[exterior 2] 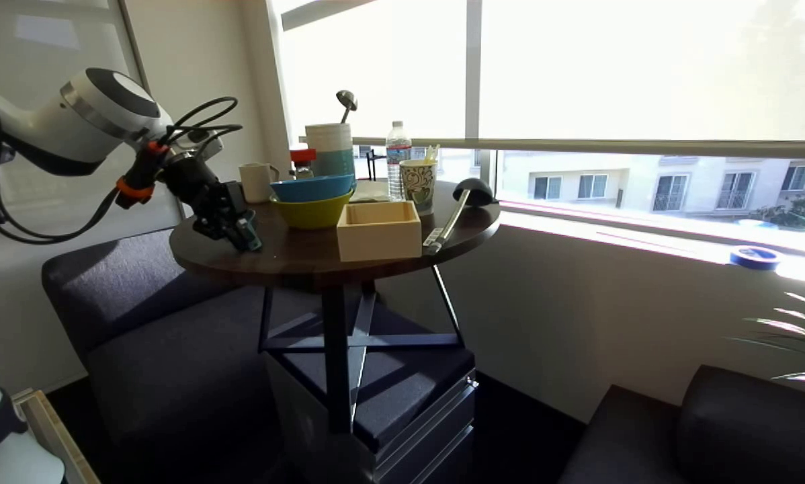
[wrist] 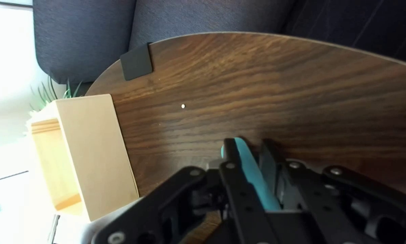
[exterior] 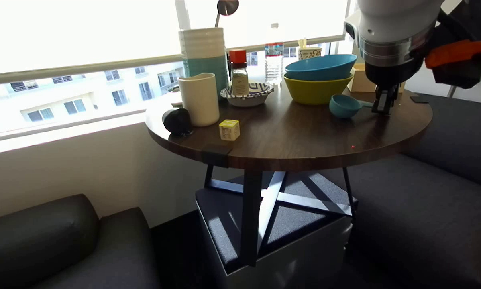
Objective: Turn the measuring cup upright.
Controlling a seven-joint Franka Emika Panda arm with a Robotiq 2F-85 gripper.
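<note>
Your teal measuring cup [exterior: 344, 108] is showing at the right side of the round dark wooden table [exterior: 280, 138] in an exterior view, its mouth facing upward and its rim sloping down toward the right; you cannot tell there whether its base is touching the wood. Its straight handle [wrist: 255, 176] is reaching right, into your gripper [wrist: 251, 145]. The jaws are standing narrow, with the handle running between them; in the wrist view a thin dark gap is showing beside it near the tips, so you cannot tell whether they are pressing on it from both sides.

Left of the cup and farther off, a blue bowl [exterior: 321, 67] is resting tilted inside a yellow-green bowl [exterior: 316, 91]. Beyond your gripper, a pale wooden box [exterior 2: 379, 242] is standing near the table's edge, with a black-headed ladle [exterior 2: 474, 191] lying beside it. A patterned paper cup [exterior 2: 417, 187] is holding thin sticks [exterior 2: 432, 154] near a clear water bottle [exterior: 274, 66]. Farther left, a red-capped jar [exterior: 239, 78] is standing at a patterned bowl [exterior: 249, 101], and a cream-and-teal crock [exterior: 203, 52] is holding another ladle [exterior: 227, 7] upright. At the near left, a white mug [exterior: 200, 100] is standing just beside a rounded black object [exterior: 177, 121], and a yellow-topped toy block [exterior: 229, 130] is sitting to the mug's right.
</note>
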